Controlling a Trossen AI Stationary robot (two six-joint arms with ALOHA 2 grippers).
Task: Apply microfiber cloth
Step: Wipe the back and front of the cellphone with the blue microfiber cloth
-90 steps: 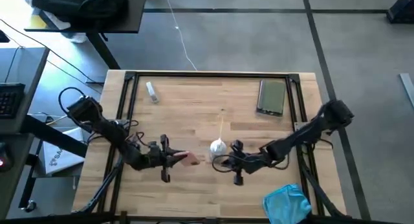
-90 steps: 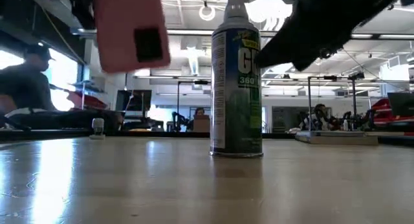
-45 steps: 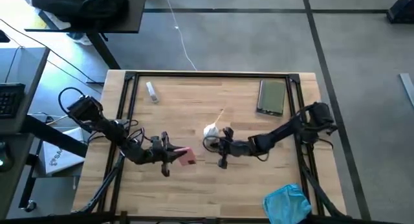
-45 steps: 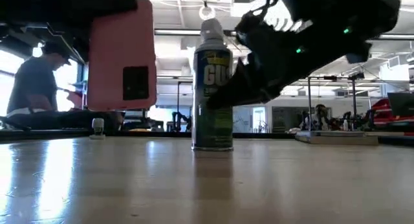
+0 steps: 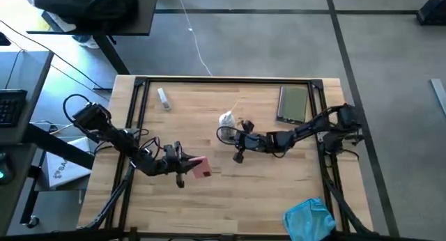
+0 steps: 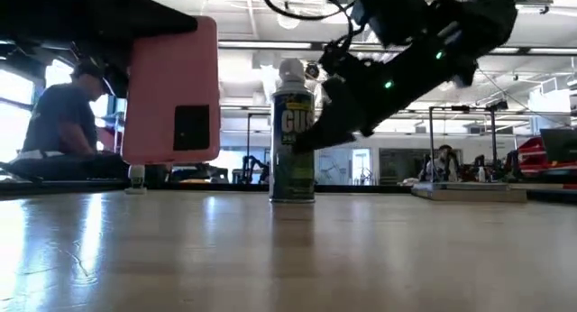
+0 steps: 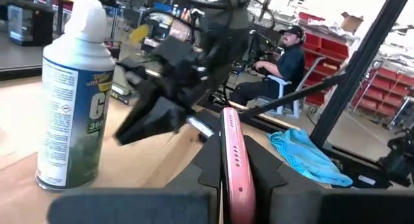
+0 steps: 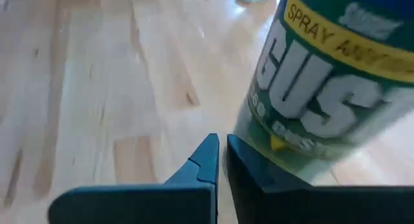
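Observation:
The turquoise microfiber cloth (image 5: 309, 219) lies rumpled at the table's near right corner, also seen in the left wrist view (image 7: 304, 156); no gripper touches it. My left gripper (image 5: 187, 164), left of centre, is shut on a pink phone (image 6: 171, 91). My right gripper (image 5: 235, 138) is shut beside a green-and-white spray can (image 5: 226, 120) that stands upright on its base at the table's middle (image 6: 292, 136). My left gripper pinches the pink phone between its two fingers, one on each broad face (image 7: 230, 160). The fingers come level from the table's left. The phone stands on edge, upright, lifted clear of the table. My right gripper's shut fingers (image 8: 234, 160) lie against the can's lower wall (image 8: 278, 143), one finger's outer side on it. They come low over the table from the right. The can stands upright on the table.
A flat green box lies at the far right and a small clear spray bottle (image 5: 163, 98) at the far left. A black frame (image 5: 230, 80) runs round the tabletop. People sit in the room beyond the table (image 6: 63, 123).
My right gripper has moved toward the far edge and a little left, sliding the upright can along the table with it. My left gripper has lowered the pink phone and turned it from tilted to upright, still clear of the table.

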